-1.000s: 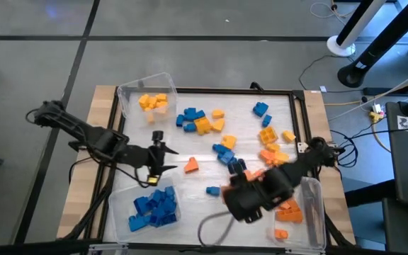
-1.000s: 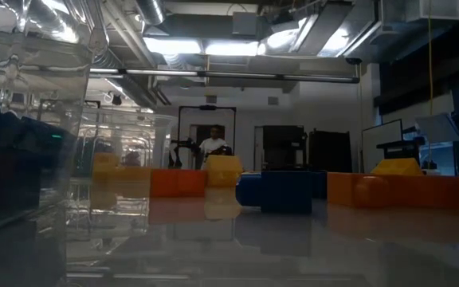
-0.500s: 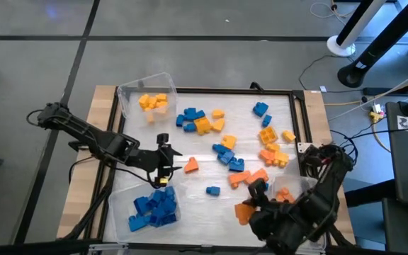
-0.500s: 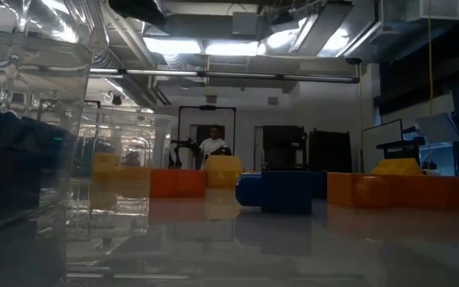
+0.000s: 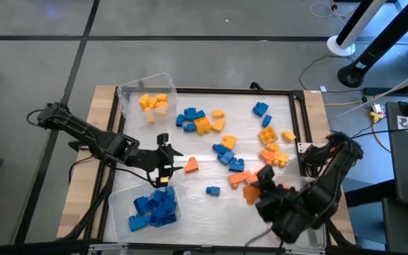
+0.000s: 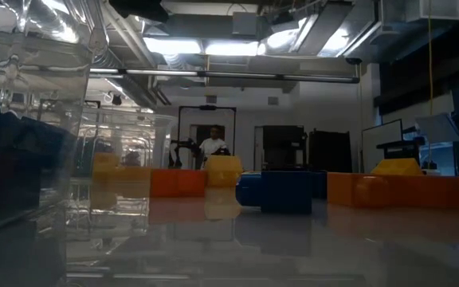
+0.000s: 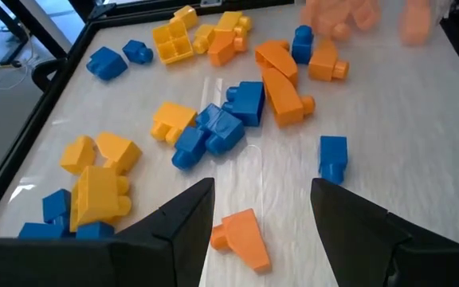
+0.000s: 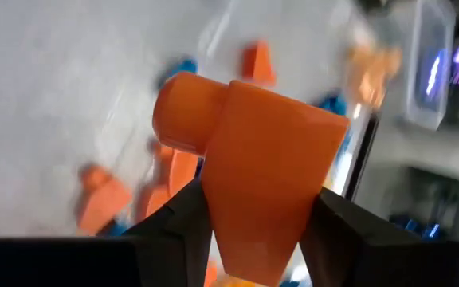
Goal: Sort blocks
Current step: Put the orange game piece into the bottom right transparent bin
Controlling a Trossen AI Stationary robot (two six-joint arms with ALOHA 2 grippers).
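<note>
Orange studded block (image 8: pixel 253 151) clamped between the jaws of the right gripper (image 5: pixel 255 190), wedge-shaped, single round stud at one end, long axis running out from the jaws, stud end leading. Raised over the bench (image 5: pixel 239 106) near the scattered blocks (image 5: pixel 222 145); half a second ago carried lower, nearer the front edge. Left gripper (image 5: pixel 167 164), jaws released, poised just beside a loose orange wedge block (image 5: pixel 190 166), unchanged.

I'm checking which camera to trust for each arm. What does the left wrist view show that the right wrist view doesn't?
Only the left wrist view: the left gripper open, with a loose orange block lying on the table between its fingers, plus scattered blue and yellow blocks.

Only the right wrist view: the right gripper shut on an orange block, lifted above the table.

Both: other orange blocks on the white table surface.
</note>
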